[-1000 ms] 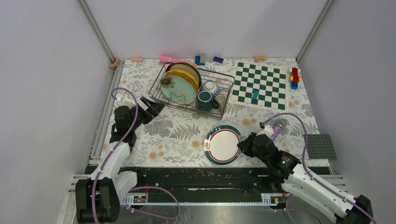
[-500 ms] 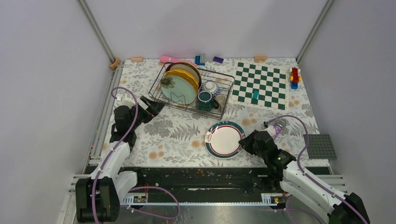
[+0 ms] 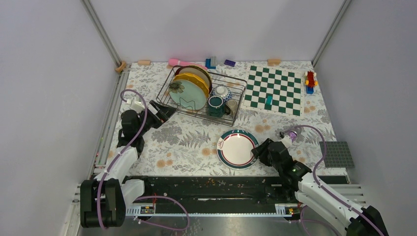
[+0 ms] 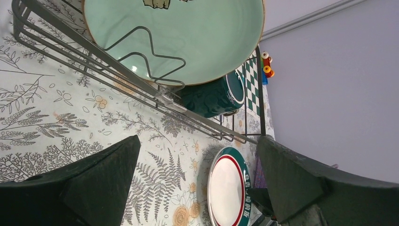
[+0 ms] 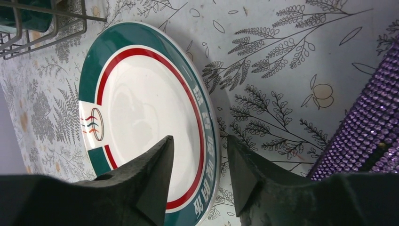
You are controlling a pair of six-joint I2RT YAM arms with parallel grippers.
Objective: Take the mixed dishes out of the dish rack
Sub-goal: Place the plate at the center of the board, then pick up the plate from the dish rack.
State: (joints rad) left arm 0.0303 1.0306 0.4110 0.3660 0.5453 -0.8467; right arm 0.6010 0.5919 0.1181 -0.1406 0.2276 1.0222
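Observation:
The dish rack (image 3: 239,80) at the back centre holds a pale green floral plate (image 3: 188,96), yellow plates (image 3: 194,78), a dark green mug (image 3: 215,104), a small patterned bowl (image 3: 222,91) and an olive cup (image 3: 231,105). A cream plate with a green and red rim (image 3: 238,149) lies on the cloth in front. My right gripper (image 3: 256,151) straddles the plate's right rim (image 5: 141,108) with its jaws apart (image 5: 199,140). My left gripper (image 3: 160,112) is open and empty at the rack's near-left corner (image 4: 197,141), facing the green plate (image 4: 202,33) and the mug (image 4: 211,96).
A purple cylinder (image 3: 291,135) stands just right of my right gripper. The green-and-white chessboard (image 3: 275,90) lies right of the rack. A grey baseplate (image 3: 337,154) sits at the right edge. Small toys line the back edge.
My right gripper came down a little and opened, and the cream plate now rests on the cloth. My left gripper edged slightly toward the rack.

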